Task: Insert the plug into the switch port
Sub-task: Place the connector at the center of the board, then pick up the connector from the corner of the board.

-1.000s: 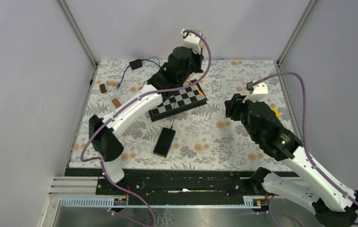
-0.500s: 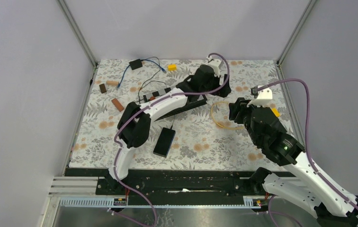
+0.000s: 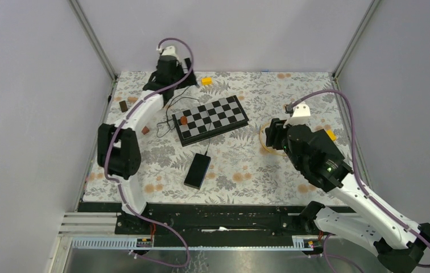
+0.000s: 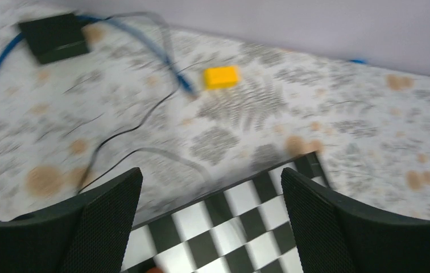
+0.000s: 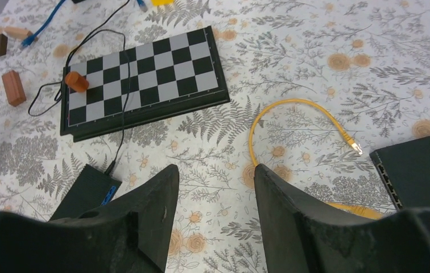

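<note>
Switch [image 5: 423, 165] sits partly cut off near plug [image 5: 356, 149].

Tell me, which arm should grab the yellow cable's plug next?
Probably the right one. Its open right gripper hangs close to the yellow cable's plug and the black switch, while the left gripper is far off at the back-left corner.

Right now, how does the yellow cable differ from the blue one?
The yellow cable curls in an open loop on the table's right side; the blue cable trails across the far left corner. The yellow cable's plug lies just short of the black switch, while the blue cable runs past a small black box. Both lie loose on the floral table, and neither is held.
</note>
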{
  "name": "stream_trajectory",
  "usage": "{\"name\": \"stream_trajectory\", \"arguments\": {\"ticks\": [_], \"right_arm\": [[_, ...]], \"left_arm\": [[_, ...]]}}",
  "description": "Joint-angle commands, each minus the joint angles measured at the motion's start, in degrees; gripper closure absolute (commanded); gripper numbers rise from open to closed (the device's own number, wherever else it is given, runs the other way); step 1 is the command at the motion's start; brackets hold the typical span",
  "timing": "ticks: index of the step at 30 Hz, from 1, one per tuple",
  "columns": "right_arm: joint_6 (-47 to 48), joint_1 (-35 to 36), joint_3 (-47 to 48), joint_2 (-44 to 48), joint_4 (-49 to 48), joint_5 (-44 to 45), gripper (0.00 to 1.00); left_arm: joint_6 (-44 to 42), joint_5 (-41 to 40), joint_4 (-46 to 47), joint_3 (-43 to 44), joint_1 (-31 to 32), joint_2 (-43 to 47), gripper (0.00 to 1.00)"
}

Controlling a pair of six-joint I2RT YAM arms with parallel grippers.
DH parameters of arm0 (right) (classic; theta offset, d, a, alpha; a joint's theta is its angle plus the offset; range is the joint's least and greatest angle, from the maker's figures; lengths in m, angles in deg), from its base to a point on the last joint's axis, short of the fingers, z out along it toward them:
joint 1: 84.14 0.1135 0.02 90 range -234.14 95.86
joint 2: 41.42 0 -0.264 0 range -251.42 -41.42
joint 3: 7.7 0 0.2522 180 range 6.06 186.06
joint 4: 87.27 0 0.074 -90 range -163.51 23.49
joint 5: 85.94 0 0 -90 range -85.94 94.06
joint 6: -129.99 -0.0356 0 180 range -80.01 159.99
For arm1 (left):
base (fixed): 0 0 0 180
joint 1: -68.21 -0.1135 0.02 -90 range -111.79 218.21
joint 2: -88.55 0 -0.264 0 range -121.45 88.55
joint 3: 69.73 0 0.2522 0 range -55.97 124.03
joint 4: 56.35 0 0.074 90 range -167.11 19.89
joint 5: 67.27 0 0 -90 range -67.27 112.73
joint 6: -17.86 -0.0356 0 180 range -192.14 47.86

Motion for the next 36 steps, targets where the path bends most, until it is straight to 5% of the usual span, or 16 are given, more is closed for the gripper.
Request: {"name": "stream_trajectory", "arguments": {"ticks": [1,22,36], "right_arm": [[0.7,-0.2,0.4,-2.0,-1.2,-4.3,0.41],[-0.2,-0.2,-0.5,-5.3,-1.4,-10.8,0.41],[-0.3,-0.2,-0.4,-5.3,-1.4,-11.4,0.41]], "left_arm": [[-2.4,-4.7,1.2,-9.0,-4.0,4.1,0.07],[-8.8,-8.5,1.2,-8.8,-23.5,-6.9,0.09],[-13.1,-1.5,-5.6,0.2,-25.4,-17.2,0.14]]}}
